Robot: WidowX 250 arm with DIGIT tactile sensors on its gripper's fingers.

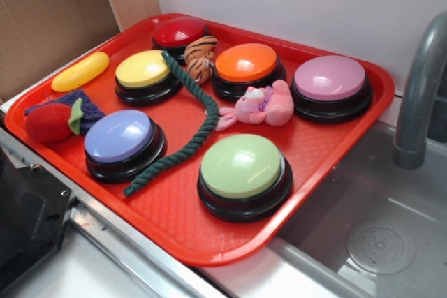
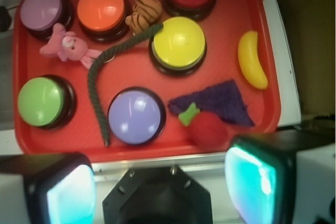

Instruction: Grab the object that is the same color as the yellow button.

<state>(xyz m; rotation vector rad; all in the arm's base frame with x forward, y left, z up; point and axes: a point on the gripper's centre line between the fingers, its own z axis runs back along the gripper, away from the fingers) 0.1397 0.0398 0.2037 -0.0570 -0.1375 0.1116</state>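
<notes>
Steel surface (image 1: 84, 270) and sink (image 1: 377, 242) carry a red tray (image 1: 174, 221) of dome buttons and soft toys. Matching the yellow button (image 1: 143, 69) is the banana (image 1: 80, 71), lying flat at the tray's far left edge, just left of that button and apart from it, with the purple cloth (image 1: 87, 102) and red berry (image 1: 47, 122) near it. Seen from the wrist, the tool (image 2: 163, 184) hangs high above the tray's near edge, its pads (image 2: 252, 179) wide apart and holding nothing. Best to travel over the banana (image 2: 252, 59), turn so the pads straddle its narrow width, then descend low; its glossy curve may slip, and the tray rim crowds one side.
</notes>
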